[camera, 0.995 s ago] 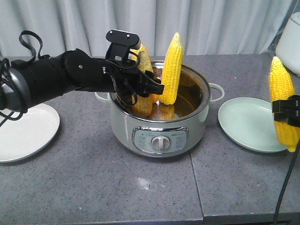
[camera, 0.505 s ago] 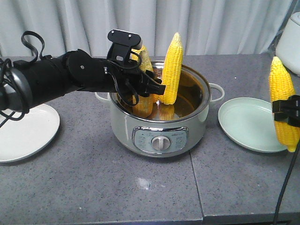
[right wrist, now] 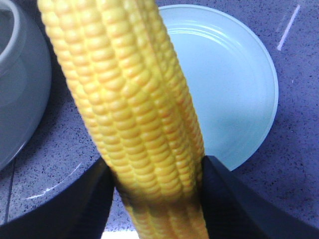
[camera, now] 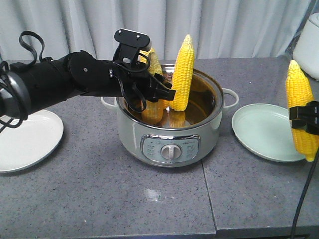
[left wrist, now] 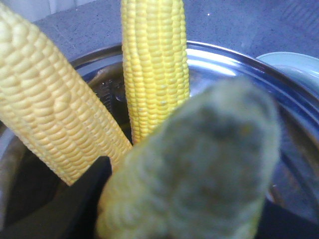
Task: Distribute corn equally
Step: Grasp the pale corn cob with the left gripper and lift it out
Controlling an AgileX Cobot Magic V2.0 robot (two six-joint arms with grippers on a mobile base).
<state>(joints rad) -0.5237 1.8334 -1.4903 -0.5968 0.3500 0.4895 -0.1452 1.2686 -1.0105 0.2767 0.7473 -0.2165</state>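
Edges/room: pot (camera: 169,134) sits mid-counter (camera: 99,199). Its left rim is crowded: L gripper (camera: 160,93) reaches in from the left, w/ cobs standing up past the rim beside it. The widest open stretch is the near side, in front of the pot. White plate (camera: 25,142) lies left of the pot, well apart, partly under the L arm. Green plate (camera: 264,130) lies right of the pot, just beside its side handle. R gripper (camera: 305,118) hangs at the far right edge of the front view, over the green plate's right rim.

Corn vs tool: R gripper is clamped on cob A (camera: 300,99), which is upright, tip up, held at its lower half. R wrist view shows both fingers (right wrist: 75,199) against it, green plate behind. L gripper is closed round cob B (left wrist: 199,174), blurred and very close in L wrist view, w/ a dark finger (left wrist: 94,184) against it. Cob C (camera: 182,74) stands upright in the pot just right of the L gripper. Cob D (left wrist: 50,109) leans left inside the pot.

Surface/room: grey speckled stone counter w/ a seam right of centre. Pale curtain (camera: 224,25) behind, white appliance (camera: 311,45) far right.
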